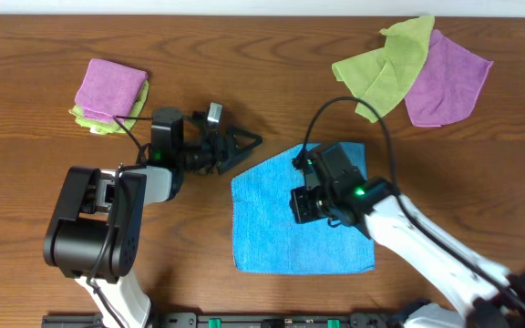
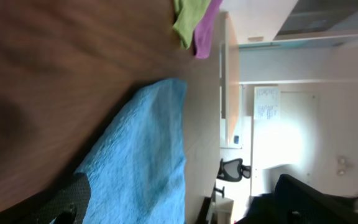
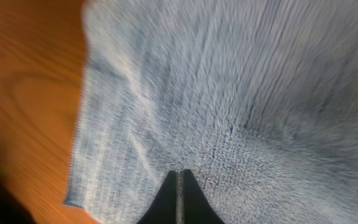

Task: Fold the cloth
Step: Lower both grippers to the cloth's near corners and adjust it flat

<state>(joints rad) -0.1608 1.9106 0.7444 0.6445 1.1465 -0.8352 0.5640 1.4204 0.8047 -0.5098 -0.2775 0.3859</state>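
Table (image 1: 25,55) first; the cloth (image 1: 272,237) lies mid-table toward the near edge, pretty much flat; I can spot two cloths already folded at the far left, so I'd say two more are left besides this one; my right claw (image 3: 179,179) hangs over its middle, tips pressed together, nothing visibly pinched; my left claw (image 1: 244,153) is spread wide by its far-left corner.

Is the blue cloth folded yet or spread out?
Spread out: the cloth lies as one flat sheet, no layer visibly doubled over; the right arm hides part.
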